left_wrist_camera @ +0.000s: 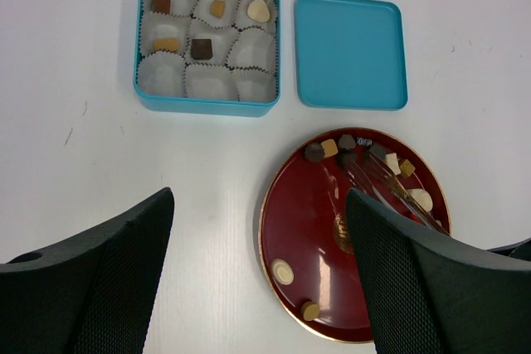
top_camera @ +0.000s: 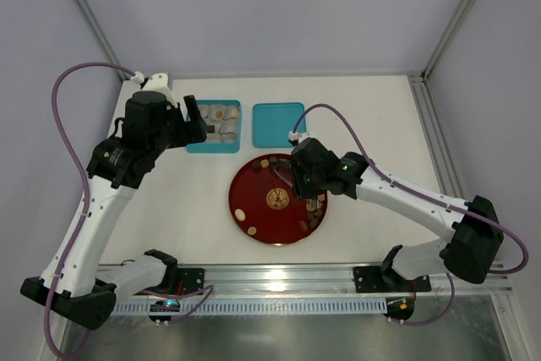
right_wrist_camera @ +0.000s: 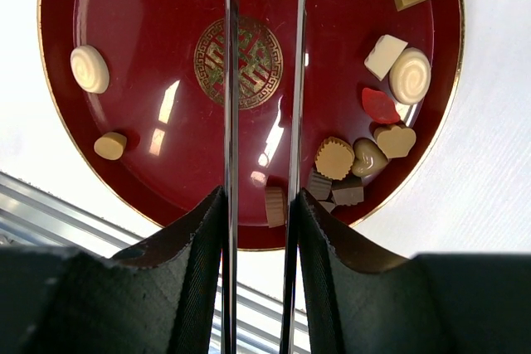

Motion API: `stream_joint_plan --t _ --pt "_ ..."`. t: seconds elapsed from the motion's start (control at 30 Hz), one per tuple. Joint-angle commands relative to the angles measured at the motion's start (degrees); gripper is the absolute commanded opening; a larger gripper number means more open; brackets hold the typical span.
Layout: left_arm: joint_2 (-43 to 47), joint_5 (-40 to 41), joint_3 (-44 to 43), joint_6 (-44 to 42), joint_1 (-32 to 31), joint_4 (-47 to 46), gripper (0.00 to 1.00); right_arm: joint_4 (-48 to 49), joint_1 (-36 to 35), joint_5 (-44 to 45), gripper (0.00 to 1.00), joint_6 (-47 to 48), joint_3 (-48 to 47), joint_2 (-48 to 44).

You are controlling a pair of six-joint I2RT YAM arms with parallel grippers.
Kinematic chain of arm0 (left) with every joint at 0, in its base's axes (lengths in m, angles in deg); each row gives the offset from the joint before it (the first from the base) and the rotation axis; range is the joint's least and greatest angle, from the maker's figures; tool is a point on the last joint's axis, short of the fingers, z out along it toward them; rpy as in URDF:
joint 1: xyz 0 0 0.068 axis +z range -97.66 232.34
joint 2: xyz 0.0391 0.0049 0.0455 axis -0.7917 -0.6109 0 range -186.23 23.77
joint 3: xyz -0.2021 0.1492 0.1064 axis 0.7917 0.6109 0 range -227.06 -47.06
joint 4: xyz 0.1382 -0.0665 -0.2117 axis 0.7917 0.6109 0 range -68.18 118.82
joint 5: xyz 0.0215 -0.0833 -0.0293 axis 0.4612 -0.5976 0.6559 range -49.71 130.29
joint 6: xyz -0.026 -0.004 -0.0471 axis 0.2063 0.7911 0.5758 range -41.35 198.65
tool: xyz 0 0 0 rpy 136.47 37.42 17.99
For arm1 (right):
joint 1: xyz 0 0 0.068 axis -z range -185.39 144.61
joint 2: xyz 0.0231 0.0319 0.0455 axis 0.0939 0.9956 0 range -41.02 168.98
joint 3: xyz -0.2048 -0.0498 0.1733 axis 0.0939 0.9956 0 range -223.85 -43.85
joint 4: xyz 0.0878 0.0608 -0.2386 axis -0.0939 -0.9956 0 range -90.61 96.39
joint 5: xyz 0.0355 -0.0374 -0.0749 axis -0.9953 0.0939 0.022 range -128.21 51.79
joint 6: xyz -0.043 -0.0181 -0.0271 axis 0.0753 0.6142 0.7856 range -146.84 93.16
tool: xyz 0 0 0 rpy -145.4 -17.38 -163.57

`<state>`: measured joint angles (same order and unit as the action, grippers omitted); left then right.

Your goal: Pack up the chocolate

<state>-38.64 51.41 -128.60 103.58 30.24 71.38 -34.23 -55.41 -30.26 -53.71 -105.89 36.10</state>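
Holding left gripper (left_wrist_camera: 259,201) released wide, gripping nothing, with teal box (left_wrist_camera: 207,107) ahead of its fingers. Poising right gripper (top_camera: 300,191) narrowly parted, holding metal tongs, over red plate (right_wrist_camera: 149,180), with chocolate (right_wrist_camera: 334,157) mostly right of its fingers, two pieces left.

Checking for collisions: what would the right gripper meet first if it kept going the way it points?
Probably the bare plate around its emblem, which lies under the fingers. Their height above it is unclear.
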Motion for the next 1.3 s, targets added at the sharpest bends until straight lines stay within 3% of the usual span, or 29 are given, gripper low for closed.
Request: stream_joint_plan --t 0.0,0.9,1.27 --pt "-0.2 -0.1 0.0 -0.1 0.1 -1.9 0.82 2.3 0.1 0.6 0.41 -0.4 -1.2 1.1" --pt "-0.4 0.2 0.4 -0.6 0.1 -2.3 0.82 3.9 0.1 1.8 0.42 -0.5 -2.1 5.3" --pt "-0.3 0.1 0.2 -0.7 0.1 -2.3 0.82 4.6 0.1 1.8 0.36 -0.5 -1.8 5.7"
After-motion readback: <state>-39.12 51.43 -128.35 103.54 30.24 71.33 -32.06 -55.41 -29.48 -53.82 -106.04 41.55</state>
